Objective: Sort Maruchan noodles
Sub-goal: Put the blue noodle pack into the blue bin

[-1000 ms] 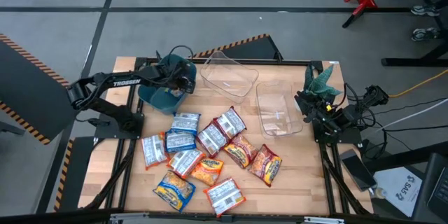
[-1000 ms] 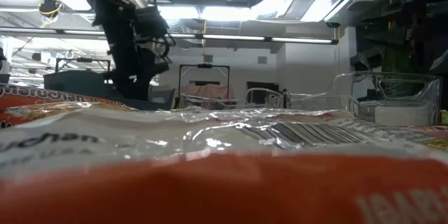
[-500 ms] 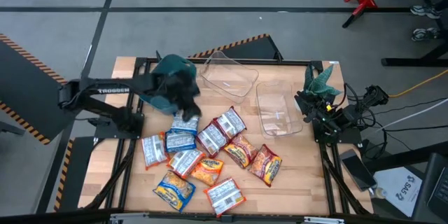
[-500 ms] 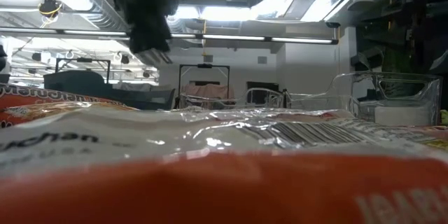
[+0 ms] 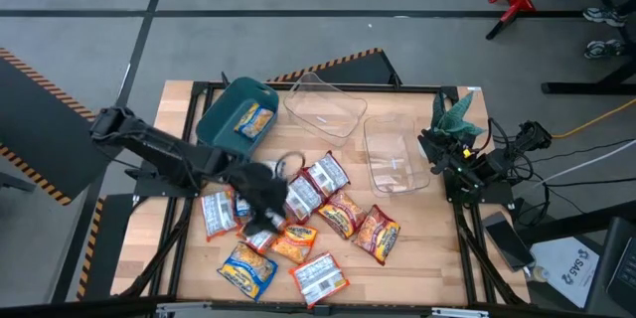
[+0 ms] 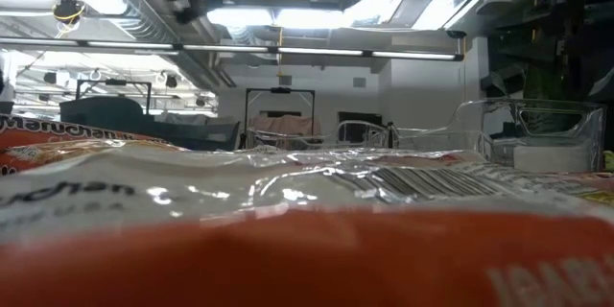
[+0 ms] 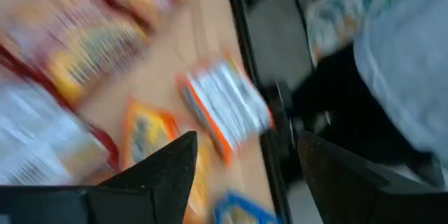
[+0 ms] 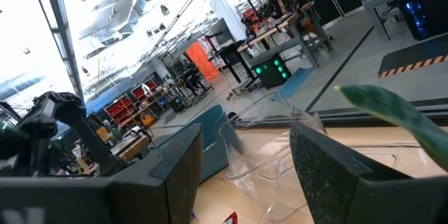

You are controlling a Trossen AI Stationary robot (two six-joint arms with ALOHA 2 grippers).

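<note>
Several Maruchan noodles packets (image 5: 298, 221) lie in a loose pile on the wooden table, in blue-yellow, orange and red-white prints. One blue-yellow packet (image 5: 253, 119) lies flat inside the teal bin (image 5: 221, 111) at the far left. My left gripper (image 5: 264, 217) hangs open above the left part of the pile. In its wrist view nothing is between the fingers (image 7: 164, 175), and blurred packets (image 7: 227, 108) lie below. My right gripper (image 8: 241, 182) waits open at the table's right edge, holding nothing.
Two clear plastic containers (image 5: 323, 107) (image 5: 393, 154) stand at the far middle and right of the table. A green plant-like object (image 5: 452, 114) sits by the right arm. One packet (image 6: 307, 240) lies right in front of the low camera.
My left gripper has swung from above the teal bin toward the table's near edge and now hangs over the packet pile; its wrist has turned on the way. The blue-yellow packet in the bin, hidden under the gripper before, shows now.
</note>
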